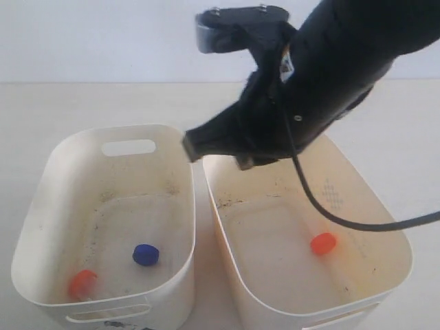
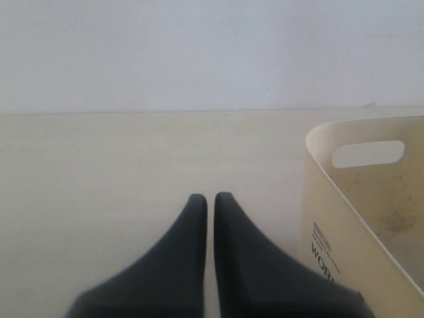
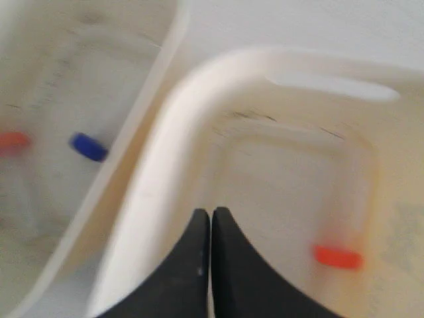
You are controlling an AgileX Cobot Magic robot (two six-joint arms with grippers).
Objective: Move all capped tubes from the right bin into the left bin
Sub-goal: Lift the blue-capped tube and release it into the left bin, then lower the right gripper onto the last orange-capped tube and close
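orange-capped tube (image 1: 323,243) lies on the right bin (image 1: 407,256) floor. i log right pincer (image 3: 211,215) pressed together, empty, above that rim, presumably pre-reach; left pincer (image 2: 210,199) pressed together, parked beside the left bin (image 2: 324,199).

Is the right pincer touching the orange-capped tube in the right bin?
Apart: right wrist view shows a gap between the right pincer and the orange-capped clear plastic tube.

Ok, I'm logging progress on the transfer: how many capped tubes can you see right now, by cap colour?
Orange-capped tubes: 2, one in the left bin, one in the right bin
Blue-capped tubes: 1, in the left bin
Total: 3 in view; the arm covers part of the right bin.
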